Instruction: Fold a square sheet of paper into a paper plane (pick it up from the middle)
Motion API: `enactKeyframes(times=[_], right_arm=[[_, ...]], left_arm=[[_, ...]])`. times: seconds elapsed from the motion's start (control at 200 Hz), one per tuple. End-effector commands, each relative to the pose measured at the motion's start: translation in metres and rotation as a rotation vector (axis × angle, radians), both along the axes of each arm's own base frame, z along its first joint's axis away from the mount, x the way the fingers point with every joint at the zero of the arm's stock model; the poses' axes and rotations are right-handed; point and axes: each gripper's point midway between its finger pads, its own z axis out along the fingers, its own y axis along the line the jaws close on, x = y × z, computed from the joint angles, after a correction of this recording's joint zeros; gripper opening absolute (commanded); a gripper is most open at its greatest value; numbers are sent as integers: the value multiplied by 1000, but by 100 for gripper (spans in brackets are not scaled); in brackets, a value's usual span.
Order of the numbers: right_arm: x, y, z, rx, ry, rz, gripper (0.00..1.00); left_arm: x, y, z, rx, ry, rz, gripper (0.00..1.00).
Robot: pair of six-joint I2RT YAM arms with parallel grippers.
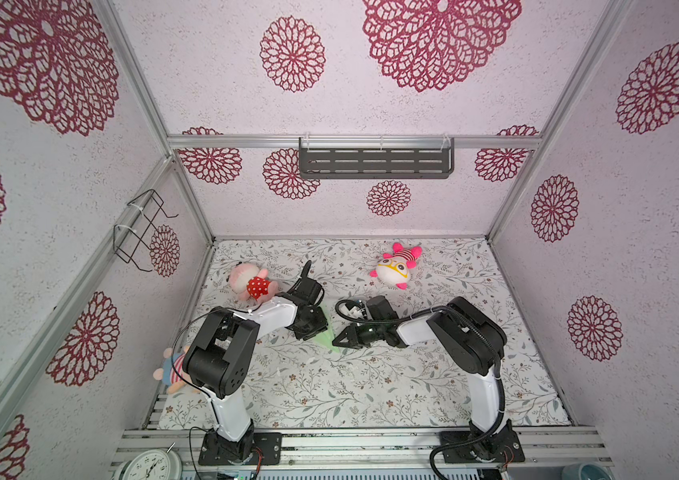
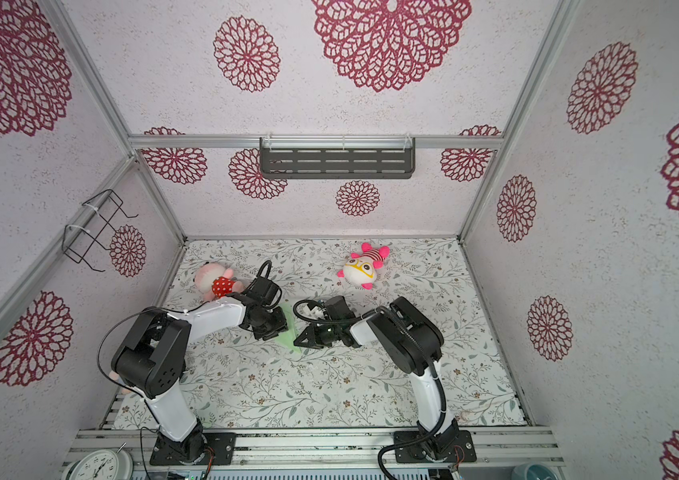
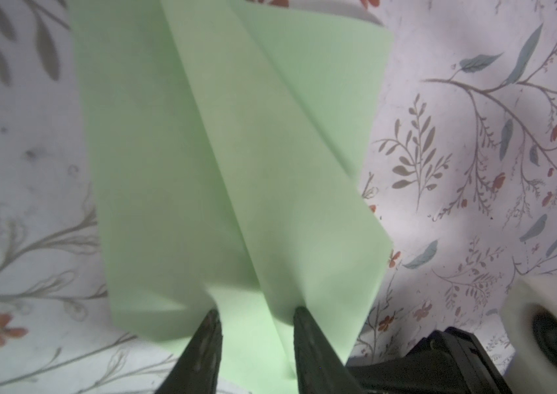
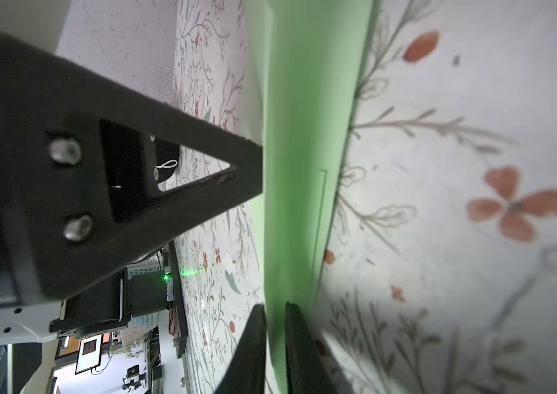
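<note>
The paper plane [image 1: 324, 334] [image 2: 287, 332] is a narrow pale mint-green dart on the floral cloth, mid-table, between both grippers. My left gripper [image 1: 313, 330] [image 2: 272, 328] points down onto it. In the left wrist view its fingers [image 3: 210, 344] stand apart astride the creased paper plane [image 3: 236, 153]. My right gripper [image 1: 335, 341] [image 2: 297, 341] reaches in sideways from the right. In the right wrist view the right gripper [image 4: 275, 310] has a narrow gap filled by the edge of the paper plane [image 4: 301, 136]. A left finger [image 4: 202, 163] touches the paper's other side.
A pink plush in a red dotted dress [image 1: 252, 284] lies just behind the left wrist. A white and yellow plush [image 1: 396, 266] lies at the back right, a striped plush [image 1: 173, 370] at the front left. On the walls hang a wire basket [image 1: 142, 228] and a dark shelf [image 1: 375, 158].
</note>
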Motion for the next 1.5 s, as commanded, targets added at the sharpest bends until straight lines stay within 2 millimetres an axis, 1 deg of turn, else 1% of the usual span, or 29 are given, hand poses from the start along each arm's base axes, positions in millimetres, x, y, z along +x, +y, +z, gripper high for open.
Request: enactKeyframes(times=[0.0,0.18,0.285,0.36,0.47,0.545,0.605,0.765,0.815,0.936,1.166,1.286,1.496], right_arm=[[2,1,20,10,-51,26,17],[-1,-1,16,-10,-50,36,14],[-6,1,12,-26,-54,60,10],[-9,1,6,-57,-54,70,8],[-10,1,-8,-118,-66,72,7],[-11,1,-13,-131,-58,73,8],[-9,2,-10,-118,-65,66,9],[1,5,22,-68,-117,53,16],[2,4,29,-61,-129,52,17],[0,4,35,-55,-133,65,18],[-3,4,33,-49,-112,70,15],[-5,2,24,-70,-99,73,11],[-5,-1,8,-111,-79,67,9]], left_arm=[[-53,34,-59,168,211,11,39],[-54,33,-61,163,214,11,39],[-54,33,-61,163,217,13,39],[-54,32,-62,163,217,12,39],[-55,32,-62,164,219,13,40],[-56,32,-63,161,219,15,40],[-56,32,-63,159,220,15,40],[-57,34,-63,169,221,14,40],[-57,35,-62,174,220,12,40],[-55,34,-61,174,215,9,39],[-56,35,-61,178,218,1,39],[-58,36,-63,182,225,1,39],[-60,37,-65,186,235,4,39]])
